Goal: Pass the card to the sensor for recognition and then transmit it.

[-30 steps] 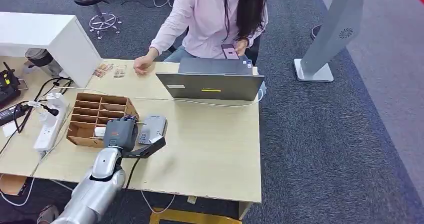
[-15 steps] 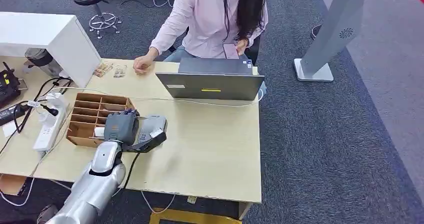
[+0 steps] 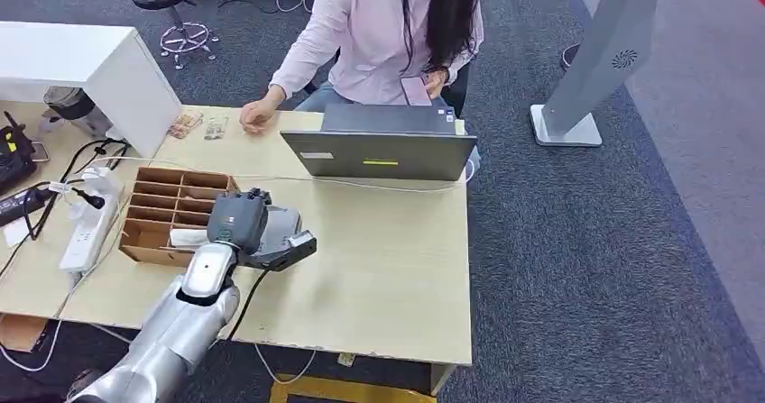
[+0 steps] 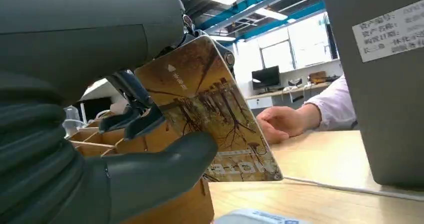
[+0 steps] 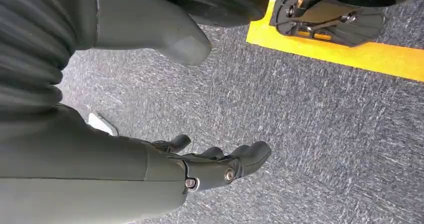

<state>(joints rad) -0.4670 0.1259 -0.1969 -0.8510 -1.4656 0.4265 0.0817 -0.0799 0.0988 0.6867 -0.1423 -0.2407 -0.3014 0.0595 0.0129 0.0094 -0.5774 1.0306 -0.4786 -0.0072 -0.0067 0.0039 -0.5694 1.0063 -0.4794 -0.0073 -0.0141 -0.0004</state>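
Head view: pale wooden bench on dark grey carpet, person in a pink shirt seated behind a grey laptop. Left hand over the grey card sensor, just beside a brown compartmented cardboard box. White power strip further out past the box.

Left wrist view: brown tree-printed card pinched between the thick grey thumb and dark fingers, tilted, held above the bench. Beyond the fingers, the person's hand resting on the bench.

Right wrist view: right hand over grey carpet, fingers loosely apart, holding nothing.
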